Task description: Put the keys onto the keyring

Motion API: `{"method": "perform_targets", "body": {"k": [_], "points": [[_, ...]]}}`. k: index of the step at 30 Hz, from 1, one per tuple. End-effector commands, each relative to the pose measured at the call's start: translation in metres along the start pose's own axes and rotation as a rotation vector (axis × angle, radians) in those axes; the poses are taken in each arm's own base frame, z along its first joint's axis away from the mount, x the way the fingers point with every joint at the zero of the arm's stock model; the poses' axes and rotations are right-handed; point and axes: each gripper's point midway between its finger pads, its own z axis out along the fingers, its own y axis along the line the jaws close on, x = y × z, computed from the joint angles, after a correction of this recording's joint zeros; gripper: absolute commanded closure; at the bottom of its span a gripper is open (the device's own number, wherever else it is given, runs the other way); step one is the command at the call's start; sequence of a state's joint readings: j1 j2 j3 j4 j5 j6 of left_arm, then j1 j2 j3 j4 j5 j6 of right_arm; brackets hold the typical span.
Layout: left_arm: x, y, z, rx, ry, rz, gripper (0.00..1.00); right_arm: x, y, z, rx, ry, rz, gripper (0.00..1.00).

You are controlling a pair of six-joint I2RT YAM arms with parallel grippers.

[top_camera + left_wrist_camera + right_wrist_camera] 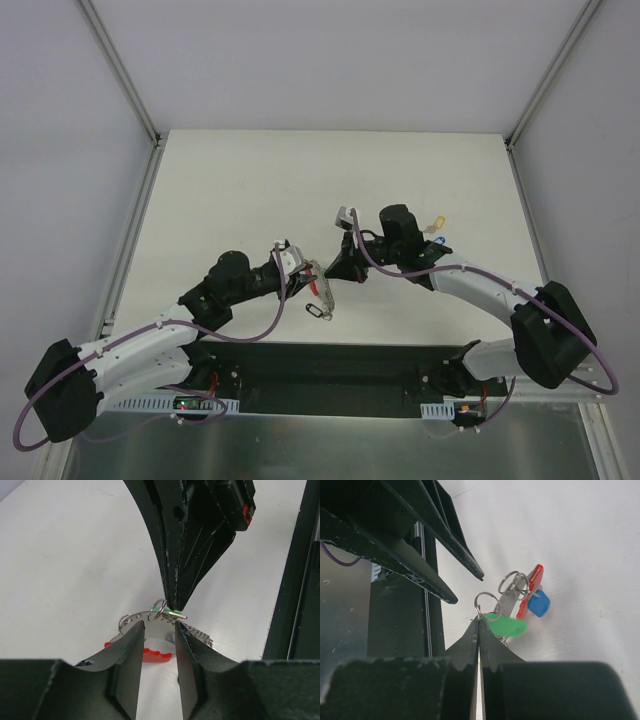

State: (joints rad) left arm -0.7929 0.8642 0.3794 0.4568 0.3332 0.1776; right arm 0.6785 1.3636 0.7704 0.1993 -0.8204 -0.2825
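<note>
My left gripper (305, 270) is partly open at the keyring (322, 288), its fingers (131, 636) at the edges of the grey metal strip (145, 616). The keyring's red loop (157, 655) hangs below. My right gripper (332, 272) is shut on the green key (506, 626) at its split ring (485, 602) and holds it against the keyring's end. In the left wrist view its tips (175, 605) press the green key (162, 610) down onto the strip. A blue key (538, 603) hangs from a ring beside the red loop (534, 582). A yellow key (435, 224) lies on the table behind the right arm.
A small black loop (318, 312) hangs from the keyring below the grippers. The black base rail (330, 370) runs along the near edge. A small blue piece (443, 240) sits next to the yellow key. Metal posts frame the table's back corners.
</note>
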Motion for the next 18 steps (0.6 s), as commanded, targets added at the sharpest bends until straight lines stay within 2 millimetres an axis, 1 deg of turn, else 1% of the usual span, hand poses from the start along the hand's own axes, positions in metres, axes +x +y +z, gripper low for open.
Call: {"method": "perform_targets", "body": {"k": [1,2,3,4,5,7,8,10,11,18], "points": [[-0.0116,-0.0015,0.0024,0.025,0.025,0.013,0.68,-0.0246,0.0063,-0.0036,0.011,-0.034,-0.103,0.99],[-0.015,-0.0001,0.003,0.023,0.029,0.013,0.68,-0.0241,0.0061,-0.0039,0.014,-0.032,-0.1,0.99],[-0.0118,-0.0014,0.0027,0.029,0.049,0.009,0.67,-0.0248,0.0054,-0.0035,0.02,-0.031,-0.106,0.99],[-0.0127,0.0,0.0027,0.026,0.053,0.011,0.67,-0.023,0.0057,-0.0038,0.022,-0.024,-0.103,0.99],[-0.0156,0.0011,0.003,0.024,0.052,0.021,0.66,-0.0242,0.0067,-0.0035,0.021,-0.025,-0.109,0.99],[-0.0137,0.0009,0.0021,0.029,0.07,0.029,0.64,-0.0232,0.0074,-0.0032,0.023,-0.019,-0.111,0.99],[-0.0176,0.0012,0.0022,0.034,0.067,0.048,0.61,-0.0234,0.0071,-0.0038,0.024,-0.019,-0.112,0.99],[-0.014,-0.0012,0.0017,0.056,0.095,0.061,0.6,-0.0248,0.0088,-0.0037,0.023,-0.021,-0.118,0.99],[-0.0172,-0.0006,0.0019,0.063,0.093,0.09,0.59,-0.025,0.0094,-0.0035,0.022,-0.021,-0.118,0.99],[-0.0104,-0.0074,0.0036,0.148,0.119,0.222,0.56,-0.0259,0.0122,-0.004,0.021,-0.021,-0.124,0.99]]}}
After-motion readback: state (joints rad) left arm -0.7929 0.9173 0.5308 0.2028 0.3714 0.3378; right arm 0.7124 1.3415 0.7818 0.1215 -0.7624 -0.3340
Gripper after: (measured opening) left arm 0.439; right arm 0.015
